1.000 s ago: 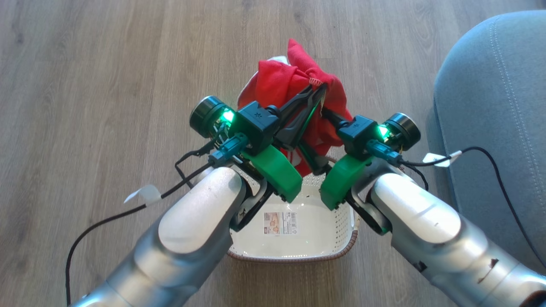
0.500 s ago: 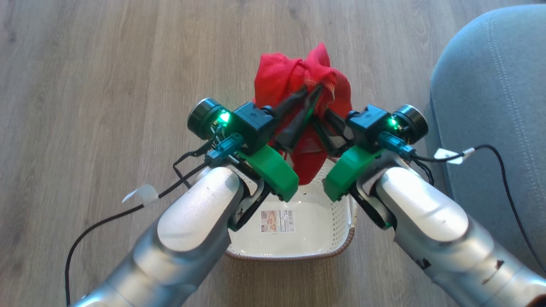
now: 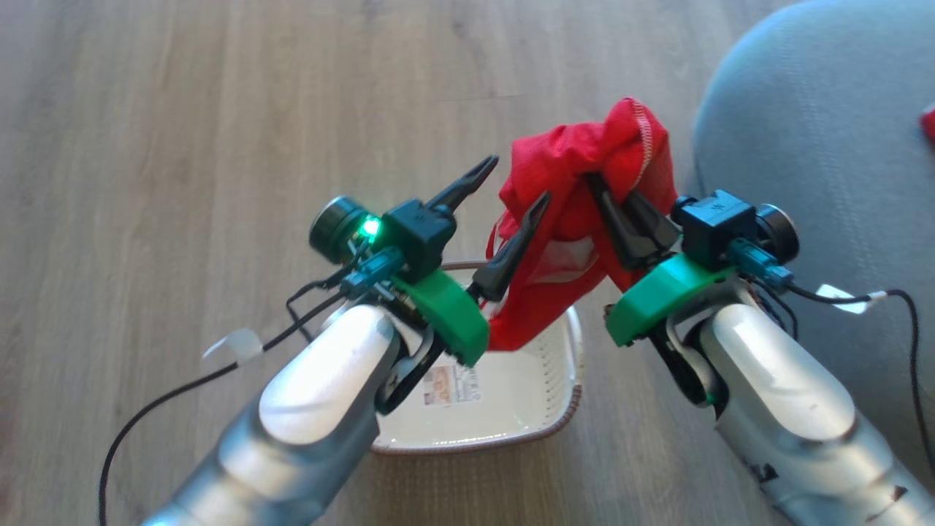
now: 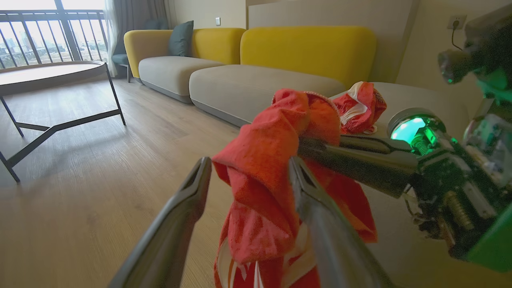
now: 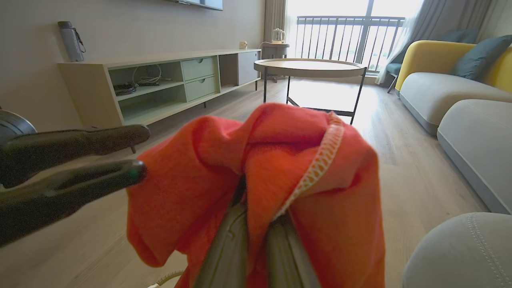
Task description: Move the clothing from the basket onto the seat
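Red garment (image 3: 577, 219) is hanging all bunched up, white stripe peeking out low, above the basket (image 3: 562, 409) near the grey seat (image 3: 818, 146). Right gripper (image 3: 612, 188) is clenching its top; left gripper (image 3: 517, 180) is gaping wide, gripping nothing.

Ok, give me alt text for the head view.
The right gripper holds a bright red fabric garment above a cream perforated plastic basket. The left gripper stands open beside it; a grey upholstered seat lies to the right.

Bunched red clothing (image 3: 555, 168) above cream basket (image 3: 561, 365)
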You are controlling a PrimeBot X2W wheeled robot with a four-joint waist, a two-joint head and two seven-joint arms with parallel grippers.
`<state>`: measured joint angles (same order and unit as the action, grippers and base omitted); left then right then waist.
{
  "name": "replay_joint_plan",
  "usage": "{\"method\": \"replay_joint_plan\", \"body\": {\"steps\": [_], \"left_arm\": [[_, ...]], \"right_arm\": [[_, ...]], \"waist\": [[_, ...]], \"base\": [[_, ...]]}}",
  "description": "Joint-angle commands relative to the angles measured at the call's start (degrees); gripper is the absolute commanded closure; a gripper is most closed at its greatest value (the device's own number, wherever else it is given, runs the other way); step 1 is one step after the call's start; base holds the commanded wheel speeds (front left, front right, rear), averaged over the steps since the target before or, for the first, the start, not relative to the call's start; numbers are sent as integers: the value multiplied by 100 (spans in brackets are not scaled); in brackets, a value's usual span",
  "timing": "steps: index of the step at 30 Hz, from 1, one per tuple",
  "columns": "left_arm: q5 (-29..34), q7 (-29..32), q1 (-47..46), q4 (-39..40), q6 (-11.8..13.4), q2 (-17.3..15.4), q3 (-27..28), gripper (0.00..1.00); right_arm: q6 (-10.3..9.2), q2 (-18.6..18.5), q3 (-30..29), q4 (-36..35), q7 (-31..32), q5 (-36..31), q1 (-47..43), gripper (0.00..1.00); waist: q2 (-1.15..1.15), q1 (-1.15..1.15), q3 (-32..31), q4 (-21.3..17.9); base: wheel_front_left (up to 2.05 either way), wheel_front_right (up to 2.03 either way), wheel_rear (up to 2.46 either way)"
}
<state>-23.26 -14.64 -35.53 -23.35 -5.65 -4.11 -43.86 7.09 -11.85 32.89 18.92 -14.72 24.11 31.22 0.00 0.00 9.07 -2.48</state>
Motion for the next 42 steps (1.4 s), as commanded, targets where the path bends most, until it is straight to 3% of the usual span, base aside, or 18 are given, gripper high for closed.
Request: {"method": "replay_joint_plan", "body": {"steps": [1,23,33,42], "left_arm": [[-10,-34,-123,166,-31,-131,199,0],[171,-36,452,326,-161,-190,376,0],[232,-36,610,326,-175,-137,412,0],[337,-36,487,349,-181,-171,211,0]], "right_arm": [[40,-21,-38,-233,-28,-51,-27,100],[40,-80,-1145,-1162,-28,-241,-955,100],[40,-109,-1674,-1676,-28,-328,-1392,100],[40,-209,-2629,-1992,-28,-677,-1104,100]], "waist": [[0,0,-45,-184],[0,0,-412,-2191],[0,0,-478,-2440],[0,0,-3,-2373]], "base": [[0,0,0],[0,0,0],[0,0,0],[0,0,0]]}}
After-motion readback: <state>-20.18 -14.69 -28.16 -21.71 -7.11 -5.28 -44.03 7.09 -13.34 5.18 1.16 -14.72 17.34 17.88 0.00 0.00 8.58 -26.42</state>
